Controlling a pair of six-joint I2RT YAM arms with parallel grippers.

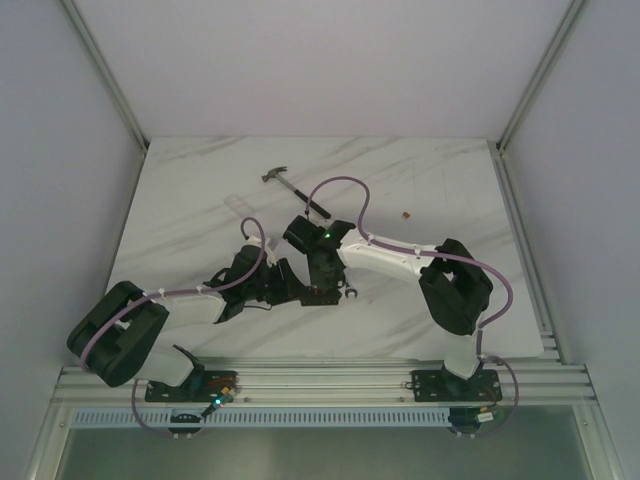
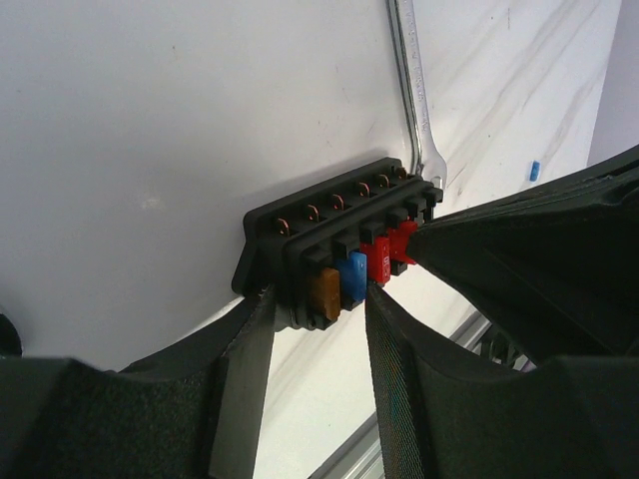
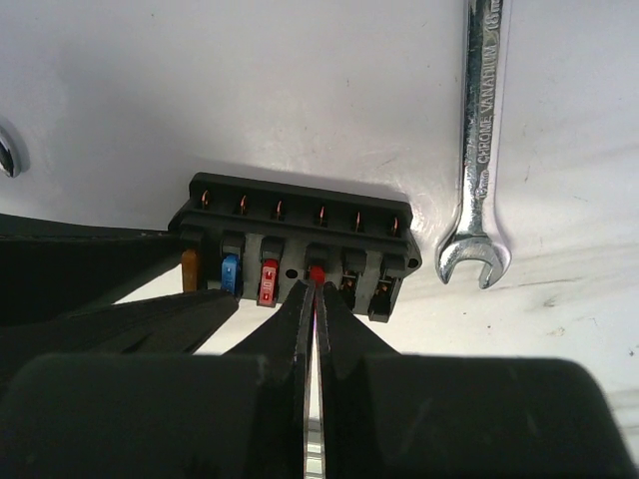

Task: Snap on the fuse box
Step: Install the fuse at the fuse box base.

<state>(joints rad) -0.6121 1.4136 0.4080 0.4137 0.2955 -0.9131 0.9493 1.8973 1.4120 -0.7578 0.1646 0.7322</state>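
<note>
Pinching red fuse (image 3: 317, 271) in fuse box (image 3: 300, 215) — right jaws, left jaws clamping

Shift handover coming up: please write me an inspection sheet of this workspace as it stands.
Surface: white marbled table, no spills seen.
Job's things: fuse box flat on the table; orange, blue and red fuses seated.
Clutter: hammer, wrench beside the box, small orange bit.
Grippers: left gripper clamps the box's end; right gripper shut on a red fuse at its slot.
Cables: purple cables loop along both arms.
Surroundings: white walls, aluminium rail at the near edge.
</note>
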